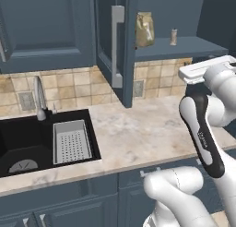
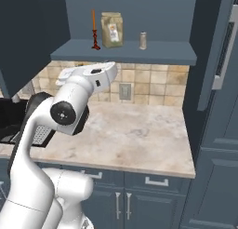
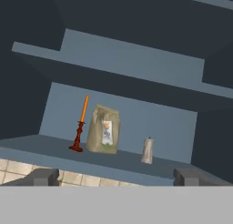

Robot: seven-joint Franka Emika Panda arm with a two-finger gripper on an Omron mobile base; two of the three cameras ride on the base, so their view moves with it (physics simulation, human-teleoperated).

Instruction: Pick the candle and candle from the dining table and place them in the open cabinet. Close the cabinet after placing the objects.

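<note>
Both candles stand on the lower shelf (image 3: 113, 160) of the open cabinet (image 2: 125, 53). The slender dark red candle (image 3: 80, 129) (image 2: 94, 35) is at the left. The stubby grey-beige candle (image 3: 147, 151) (image 2: 143, 40) (image 1: 174, 37) is at the right. My gripper (image 3: 116, 177) hangs open and empty in front of and below the shelf, a dark fingertip (image 3: 45, 176) at each side. The cabinet's left door (image 1: 115, 46) swings out over the counter; the right door (image 2: 214, 51) is open too. The dining table is out of view.
A brown paper bag (image 3: 104, 131) (image 1: 144, 29) stands between the two candles. Below the cabinet lies a marble-look counter (image 2: 139, 135) with a black sink (image 1: 27, 143) and a faucet (image 1: 40, 99) at its left. My arm's elbow (image 1: 203, 129) rises before the counter.
</note>
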